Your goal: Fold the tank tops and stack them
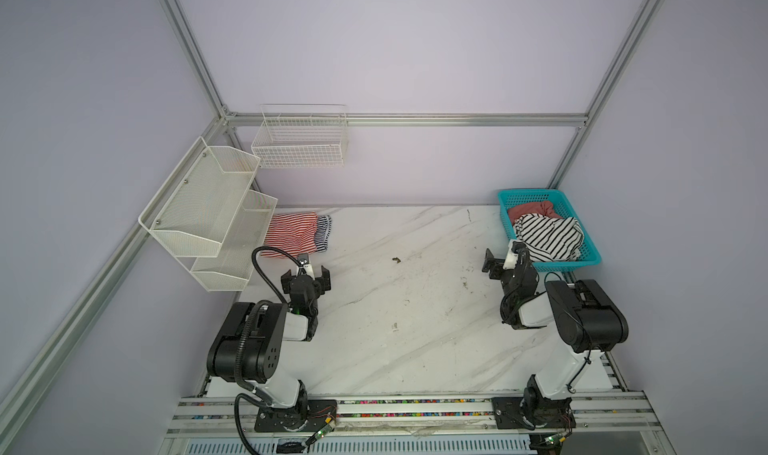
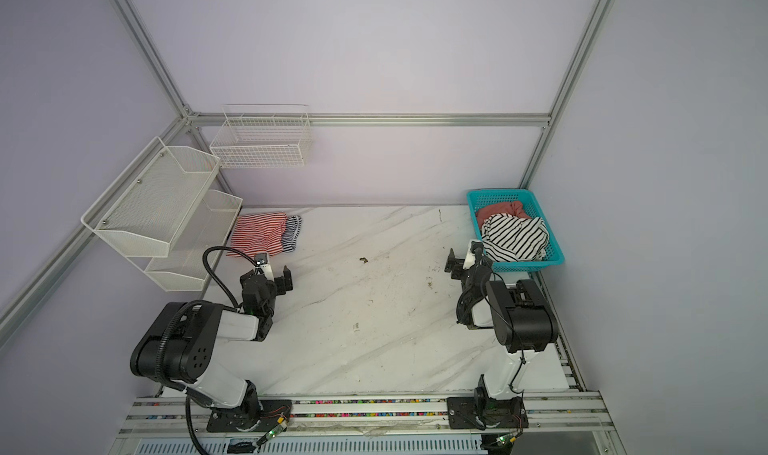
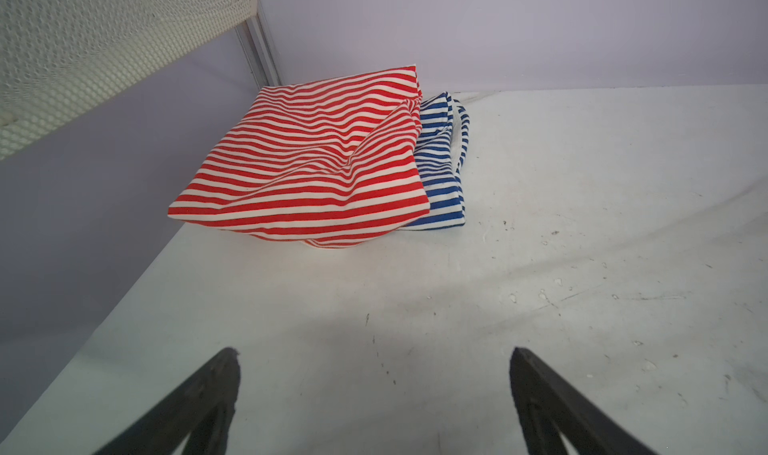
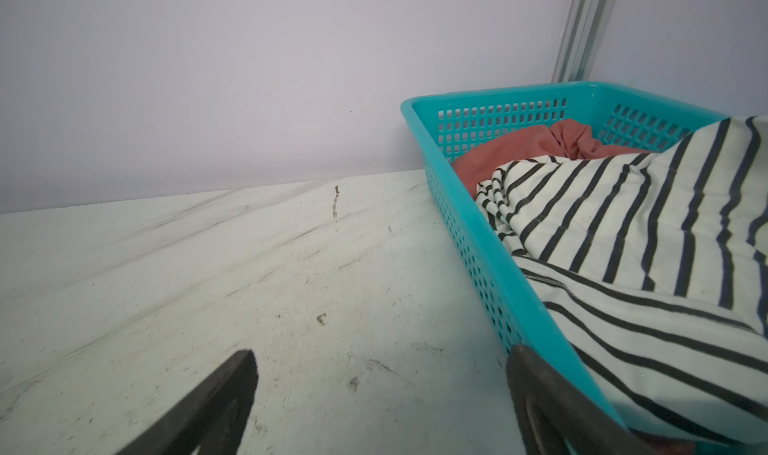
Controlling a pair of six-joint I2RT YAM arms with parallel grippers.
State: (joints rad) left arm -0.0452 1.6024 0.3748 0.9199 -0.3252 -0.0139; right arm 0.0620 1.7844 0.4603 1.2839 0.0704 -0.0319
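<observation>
Four tank tops show, in two pairs. A red-white striped top [image 1: 291,234] lies folded on a navy-white striped top [image 1: 324,232] in the far left corner of the bench [image 1: 395,307], and a white top with black stripes [image 1: 548,234] lies heaped over a salmon-red top [image 1: 530,209] in the single turquoise basket [image 1: 528,192] in the far right corner. Of the two grippers, the left gripper [image 3: 374,352] hovers just before the folded pair and the right gripper [image 4: 382,353] sits by the basket's near corner, each with jaws spread wide and empty.
</observation>
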